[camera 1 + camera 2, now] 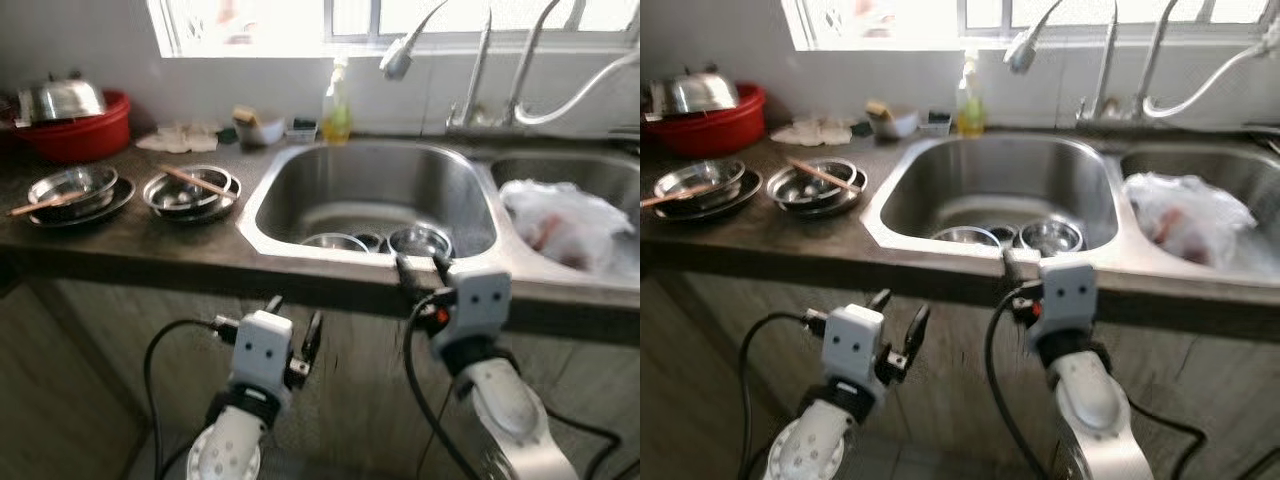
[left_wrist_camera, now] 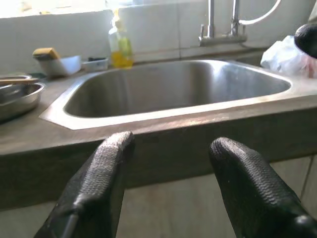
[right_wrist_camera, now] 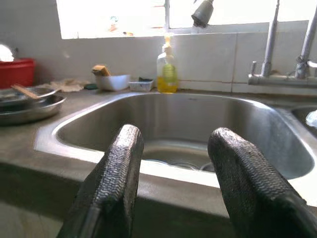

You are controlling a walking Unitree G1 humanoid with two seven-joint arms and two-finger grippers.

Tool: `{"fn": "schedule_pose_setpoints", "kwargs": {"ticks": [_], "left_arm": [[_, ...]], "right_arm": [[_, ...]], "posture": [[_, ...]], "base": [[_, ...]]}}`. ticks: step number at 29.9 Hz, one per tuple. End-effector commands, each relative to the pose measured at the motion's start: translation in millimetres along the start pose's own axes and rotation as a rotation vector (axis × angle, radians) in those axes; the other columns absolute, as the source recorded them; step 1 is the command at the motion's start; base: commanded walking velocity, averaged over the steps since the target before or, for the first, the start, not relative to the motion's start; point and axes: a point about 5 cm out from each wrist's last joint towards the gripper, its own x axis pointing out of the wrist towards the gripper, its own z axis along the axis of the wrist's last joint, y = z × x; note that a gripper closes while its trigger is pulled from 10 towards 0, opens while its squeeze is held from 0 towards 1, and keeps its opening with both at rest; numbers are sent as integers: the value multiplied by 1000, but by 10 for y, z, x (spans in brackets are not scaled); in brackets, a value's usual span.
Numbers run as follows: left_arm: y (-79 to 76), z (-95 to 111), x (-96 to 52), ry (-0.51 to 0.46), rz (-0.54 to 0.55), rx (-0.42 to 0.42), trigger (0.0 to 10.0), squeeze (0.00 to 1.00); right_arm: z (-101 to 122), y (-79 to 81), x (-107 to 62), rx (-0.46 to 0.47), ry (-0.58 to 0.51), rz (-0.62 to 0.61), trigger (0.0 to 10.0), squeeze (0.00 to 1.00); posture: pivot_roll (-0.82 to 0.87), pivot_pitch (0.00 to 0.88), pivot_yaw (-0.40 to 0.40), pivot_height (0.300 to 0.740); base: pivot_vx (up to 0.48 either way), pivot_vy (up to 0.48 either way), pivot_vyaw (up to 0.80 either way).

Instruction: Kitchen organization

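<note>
Sink [image 1: 290, 190] rim beyond right gripper [image 1: 420, 266]

Three small round steel bowls [image 1: 420, 240] sit in the left steel sink basin [image 1: 300, 205]; two basins in all. Two stacks of shallow steel plates [image 1: 190, 192] stand near the counter's left edge. One red plastic tub [image 1: 75, 132], one yellow soap bottle [image 1: 336, 115], one white plastic bag [image 1: 565, 222].

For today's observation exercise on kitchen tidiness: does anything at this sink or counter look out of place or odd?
Yes. A crumpled white plastic bag with something reddish inside sits in the right basin, where dishes would go. Steel bowls lie unwashed in the left basin. On the counter, chopsticks rest across a stacked steel dish.
</note>
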Motion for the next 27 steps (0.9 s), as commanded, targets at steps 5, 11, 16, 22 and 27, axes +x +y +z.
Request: {"fn": "schedule_pose_setpoints", "kwargs": {"ticks": [5,11,16,22,27], "left_arm": [[33,-9,-20,10,17,14,10000,0],[33,4,-8,5,22,14,10000,0],[21,11,3,3,21,16,10000,0],[23,16,13,1,24,19,10000,0],[27,16,14,2,26,18,10000,0]], "right_arm": [[35,69,16,2,-17,26,10000,0],[31,72,24,-2,-17,29,10000,0],[37,77,34,-3,-20,30,10000,0],[45,68,54,-1,-24,25,10000,0],[43,61,65,-5,-22,19,10000,0]], "posture": [[145,69,-16,740],[148,73,-18,740],[148,75,-18,740],[148,77,-18,740],[148,78,-17,740]], "base": [[0,0,800],[0,0,800],[0,0,800],[0,0,800],[0,0,800]]}}
